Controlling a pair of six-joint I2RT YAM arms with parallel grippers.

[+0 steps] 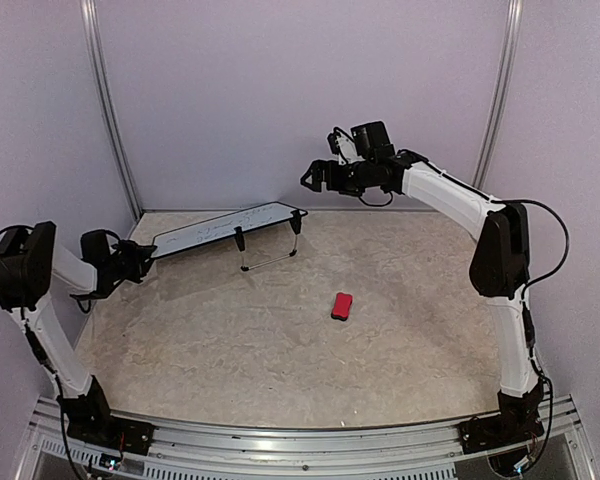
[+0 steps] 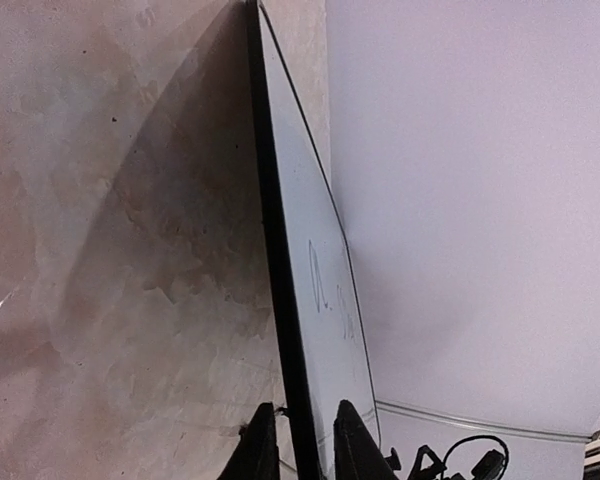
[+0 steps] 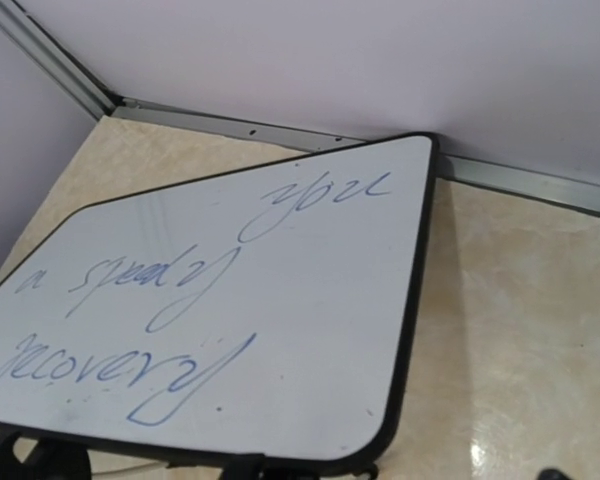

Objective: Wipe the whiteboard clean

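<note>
Pinching the whiteboard [image 1: 230,226] at its left end, the left gripper [image 1: 140,256] holds it face-up, long axis along the worktop's [image 1: 280,360] far edge; the right gripper [image 1: 313,178] is spread wide.

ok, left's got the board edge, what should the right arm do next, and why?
Probably lower the right pincer toward the red eraser: the whiteboard is covered in writing, the left pincer clamps its rim, and the eraser lies free on the table.

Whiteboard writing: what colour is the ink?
Blue. The handwriting on the whiteboard shows best in the right wrist view.
</note>
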